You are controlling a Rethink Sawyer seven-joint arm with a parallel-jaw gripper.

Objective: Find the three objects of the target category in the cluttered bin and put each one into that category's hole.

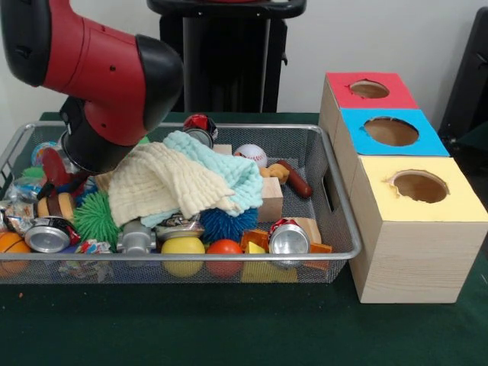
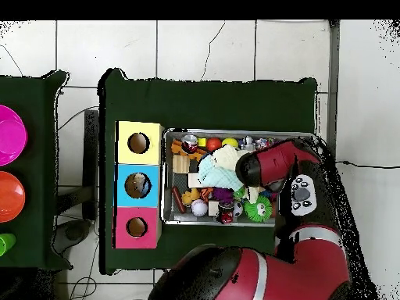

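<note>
The silver wire-mesh bin [image 1: 347, 252] is full of clutter; it also shows in the overhead view [image 2: 166, 176]. One wrinkled silvery-white piece with blue and red print [image 1: 93, 247] lies at the bin's front left, and another [image 1: 14, 215] lies at the left edge. The blue-topped box's round hole [image 1: 390, 131] is the middle of three; from overhead something pale shows inside it [image 2: 139, 185]. My red and black arm [image 1: 99, 84] reaches down into the bin's left part. My gripper [image 1: 65, 183] is low among the clutter, its fingers showing below the wrist, left of the cloths.
A cream cloth [image 1: 156, 187] and a pale blue cloth [image 1: 217, 164] lie heaped in the middle. Drink cans [image 1: 288, 238], spiky balls [image 1: 95, 217], smooth balls [image 1: 183, 248] and wooden blocks [image 1: 271, 200] fill the bin. The red-topped [image 1: 369, 89] and yellow-topped [image 1: 419, 185] boxes flank the blue one.
</note>
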